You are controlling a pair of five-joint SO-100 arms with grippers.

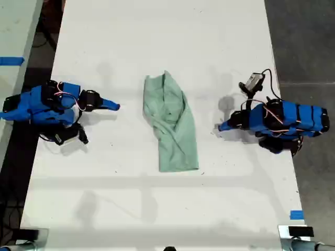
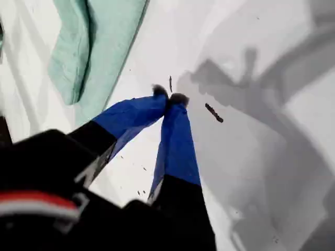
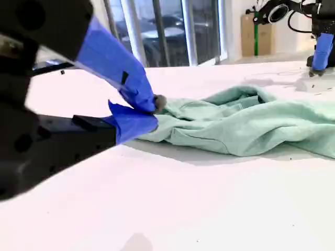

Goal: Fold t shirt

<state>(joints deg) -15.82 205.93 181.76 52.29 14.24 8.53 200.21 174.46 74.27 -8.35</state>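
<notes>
The t shirt (image 1: 171, 125) lies in the middle of the white surface (image 1: 157, 209), already gathered into a long narrow strip: bunched and creased at the end farther from the exterior view's bottom edge, flatter and squarer at the nearer end. It sits between the two blue arms and neither one touches it. My first gripper (image 1: 222, 126) rests on the exterior view's right with its fingers pressed together on nothing, the cloth (image 2: 99, 36) just off to one side of the tips (image 2: 170, 98). My second gripper (image 1: 115, 106), on the exterior view's left, is likewise clenched and empty, low over the surface and pointed at the rumpled edge (image 3: 251, 125) close ahead of it (image 3: 152, 107). The cloth looks thin, light and limp, so it should drag and slump rather than keep a shape, and layers may slide apart when lifted. I judge the best hold is a pinch at a corner of the flatter end, catching all layers together, fingers opened first
</notes>
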